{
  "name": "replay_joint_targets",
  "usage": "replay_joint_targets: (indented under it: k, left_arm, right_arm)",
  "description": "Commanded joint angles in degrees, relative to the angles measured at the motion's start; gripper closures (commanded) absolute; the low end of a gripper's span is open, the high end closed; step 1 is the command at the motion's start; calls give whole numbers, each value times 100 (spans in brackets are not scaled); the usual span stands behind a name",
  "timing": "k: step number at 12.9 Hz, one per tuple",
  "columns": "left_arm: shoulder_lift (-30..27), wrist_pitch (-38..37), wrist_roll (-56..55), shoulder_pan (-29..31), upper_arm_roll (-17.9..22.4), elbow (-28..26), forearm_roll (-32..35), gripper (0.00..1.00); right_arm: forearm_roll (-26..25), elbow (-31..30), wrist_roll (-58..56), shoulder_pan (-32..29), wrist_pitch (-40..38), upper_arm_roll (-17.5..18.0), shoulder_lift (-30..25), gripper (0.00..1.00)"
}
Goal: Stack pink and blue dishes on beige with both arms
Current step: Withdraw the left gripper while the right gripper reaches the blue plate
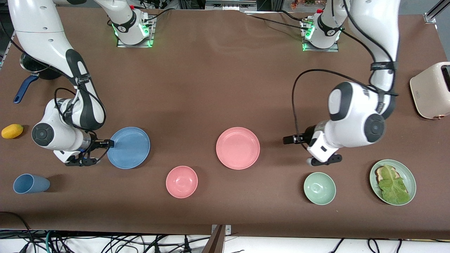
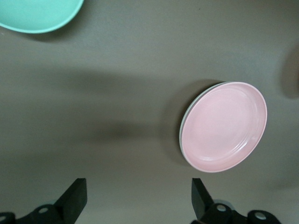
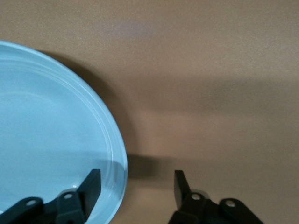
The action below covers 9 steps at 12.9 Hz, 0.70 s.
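While pink plate (image 1: 238,148) tops beige | R hand (image 1: 109,143) straddles blue plate (image 1: 128,147) rim

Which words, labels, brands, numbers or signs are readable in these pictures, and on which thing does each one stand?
None can be read.
Left arm: dark marking, too small to read.
Right arm: white print on the black band, too small.
Toaster: small mark, unreadable.
Plates and bowls: no text.

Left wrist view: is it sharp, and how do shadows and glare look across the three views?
Left wrist view: soft, with the pink plate casting a dark shadow on the table. Right wrist view: the blue plate is slightly blurred, shadow along its rim. Front view: sharp and evenly lit, no strong glare.
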Motion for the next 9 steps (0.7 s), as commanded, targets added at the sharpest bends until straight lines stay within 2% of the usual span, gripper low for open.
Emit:
replay_joint_targets:
  k: [1,4,6,7,9]
  left_arm:
    - [-17,-462,777,96,277,213,263,1]
    - [-184,-946,1103,96,498,292,973,1]
    - [-246,-1244,1393,192,507,599,1554,1]
    - [-368,-1376,1447,297,498,626,1617,1]
    - [-579,-1474,1465,456,490,609,1687,0]
  right_arm:
    - [99,-151,-117,-43,112,57,-101,47]
    - [134,-151,-109,-35,112,66,-57,64]
    - [257,-160,-109,-35,94,66,-57,69]
    - [283,-151,-109,-35,85,66,-48,72]
    - [284,-151,-109,-35,77,66,-48,86]
